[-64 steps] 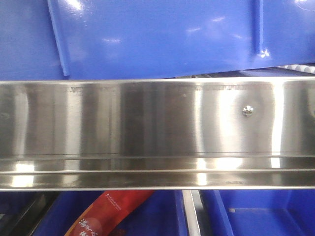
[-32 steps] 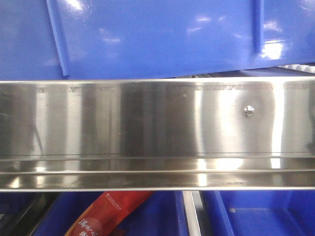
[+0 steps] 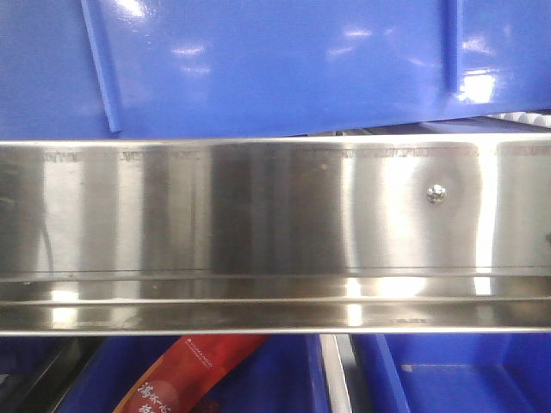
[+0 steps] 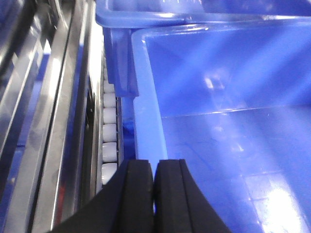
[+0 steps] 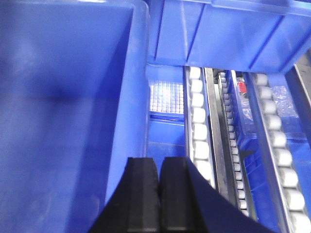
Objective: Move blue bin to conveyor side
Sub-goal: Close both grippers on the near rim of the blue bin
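The blue bin (image 3: 275, 60) fills the top of the front view, its glossy ribbed wall slightly tilted above the steel rail. Through the left wrist view I look into its empty inside (image 4: 233, 121); my left gripper (image 4: 154, 167) is shut on its left rim, which runs down between the black fingers. In the right wrist view the bin (image 5: 58, 97) is at the left, and my right gripper (image 5: 159, 165) is shut at its right rim. The conveyor side is out of view.
A shiny stainless rail (image 3: 258, 215) with a screw (image 3: 436, 194) crosses the front view. Below it are more blue bins (image 3: 465, 379) and a red packet (image 3: 185, 374). White roller tracks (image 4: 109, 131) (image 5: 199, 126) flank the bin. Other blue bins (image 4: 146, 14) (image 5: 223, 34) stand just beyond it.
The bin's wall has hardly shifted in the front view, but its highlights have moved. The rail stays put.
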